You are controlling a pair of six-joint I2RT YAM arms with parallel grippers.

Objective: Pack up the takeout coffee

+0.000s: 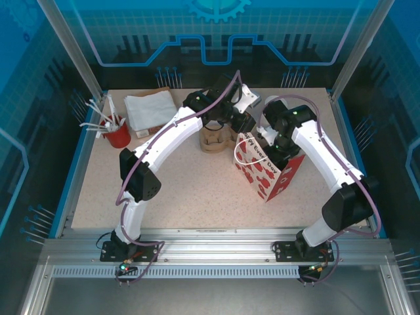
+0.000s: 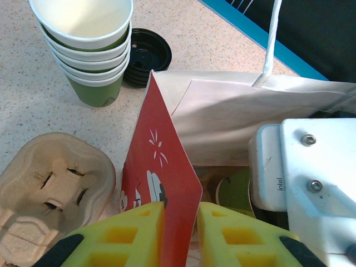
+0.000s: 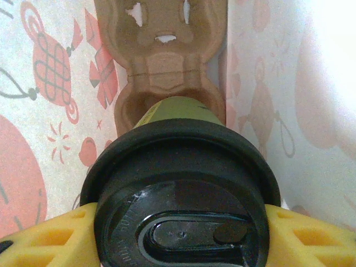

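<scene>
Right claw (image 3: 181, 236) grips the takeout coffee (image 3: 178, 167) by its black lid, with the yellow fingers (image 3: 50, 239) pressed to either side at the bottom centre of the right wrist view. The cup hangs inside the paper bag (image 3: 44, 111), its base at the near socket of the pulp carrier (image 3: 161, 50) on the bag floor. We cannot tell whether it is seated.

Left claw (image 2: 181, 233) pinches the bag's red side fold at the bottom of the left wrist view, holding the mouth open.

To do this step well, we judge we should lower the cup straight and upright, keep the bag wall taut, and let go only once the socket takes the cup.

In the overhead view the bag's print reads roughly "Every Day". The white camera housing (image 2: 300, 167) reads "intel". The lid's embossed lettering is too blurred to read.
</scene>
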